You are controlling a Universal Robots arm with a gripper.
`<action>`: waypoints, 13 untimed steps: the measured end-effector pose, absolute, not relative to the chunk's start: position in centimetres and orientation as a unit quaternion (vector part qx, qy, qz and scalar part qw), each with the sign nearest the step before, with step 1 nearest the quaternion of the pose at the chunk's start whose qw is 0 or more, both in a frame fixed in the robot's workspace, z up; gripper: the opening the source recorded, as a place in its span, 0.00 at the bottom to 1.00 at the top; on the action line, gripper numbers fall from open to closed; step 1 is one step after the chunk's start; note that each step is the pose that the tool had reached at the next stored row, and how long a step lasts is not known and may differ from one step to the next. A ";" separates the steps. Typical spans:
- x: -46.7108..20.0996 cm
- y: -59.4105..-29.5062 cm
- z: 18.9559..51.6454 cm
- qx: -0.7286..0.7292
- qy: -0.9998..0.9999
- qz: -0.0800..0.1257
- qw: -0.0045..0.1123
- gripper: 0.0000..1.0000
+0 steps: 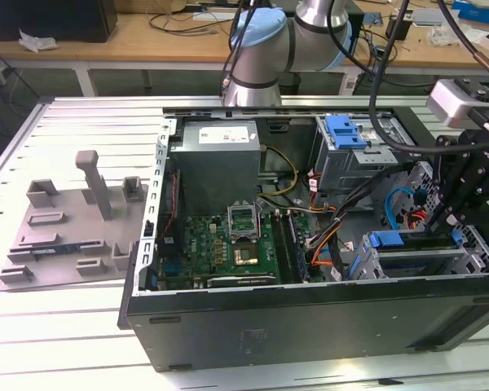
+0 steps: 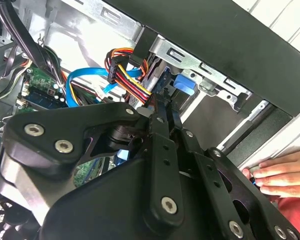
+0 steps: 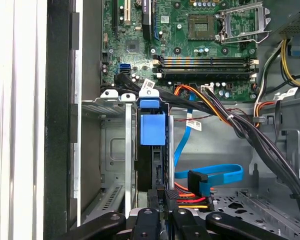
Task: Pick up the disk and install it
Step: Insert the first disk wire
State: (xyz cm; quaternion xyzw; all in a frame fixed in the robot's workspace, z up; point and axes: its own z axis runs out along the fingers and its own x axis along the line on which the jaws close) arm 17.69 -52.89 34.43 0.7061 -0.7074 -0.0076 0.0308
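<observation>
Disk (image 3: 152, 150) upright in drive cage (image 3: 112, 150) slot, pincer (image 3: 162, 207) apparently clamped on its edge.

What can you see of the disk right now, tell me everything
The disk stands on edge in a slot of the metal drive cage, seen edge-on in the first wrist view: a dark, thin body with a blue plastic carrier tab at its end. The gripper sits at its near edge, beside the multicoloured cable connector. Its label is hidden.
</observation>
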 end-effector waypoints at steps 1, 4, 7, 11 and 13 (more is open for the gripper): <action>17.7 -52.9 34.4 0.706 -0.707 -0.008 0.031 0.16; 17.7 -52.9 34.3 0.706 -0.707 -0.007 0.031 0.16; 17.7 -52.9 34.2 0.706 -0.707 -0.007 0.030 0.16; 17.7 -52.9 34.1 0.706 -0.707 -0.007 0.030 0.16; 17.6 -52.9 34.0 0.706 -0.707 -0.007 0.030 0.16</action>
